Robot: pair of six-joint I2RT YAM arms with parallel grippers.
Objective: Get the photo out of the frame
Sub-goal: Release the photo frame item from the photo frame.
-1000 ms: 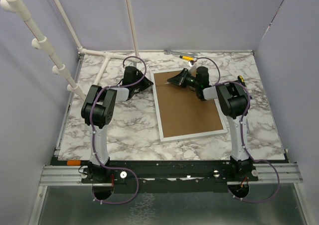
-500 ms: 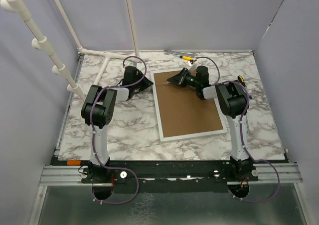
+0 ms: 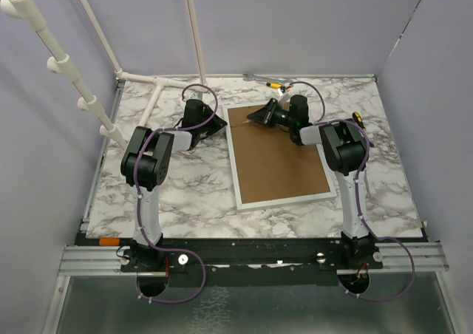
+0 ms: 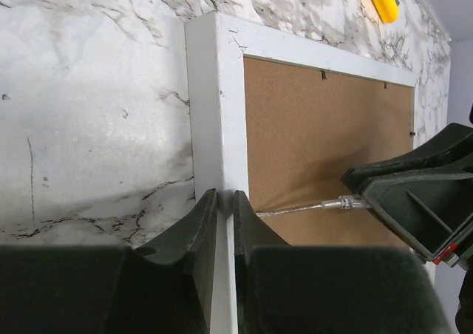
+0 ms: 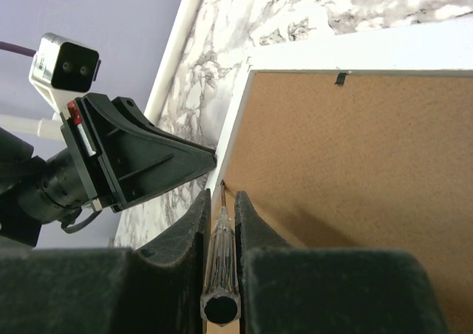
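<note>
**Q:** Panel (a): how does your left pincer stand?

**A:** My left pincer (image 4: pixel 222 195) is almost pressed together. Only a thin slit shows between the fingers, and nothing sits in it. The tips sit at the left white rail of the frame (image 4: pixel 218 90), near its far corner.

**Q:** Panel (b): and the right?

**A:** My right pincer (image 5: pixel 220 195) pinches a clear-handled screwdriver (image 5: pixel 220 275) by the handle. The blade tip lies at the seam where that same rail meets the brown backing board (image 5: pixel 369 164).

**Q:** Where does the frame lie relative to both?

**A:** It lies flat on the marble worktop (image 3: pixel 185 186), back side up. My left pincer comes at the rail from the outside and my right reaches in over the board. The two face each other closely across the rail.
</note>
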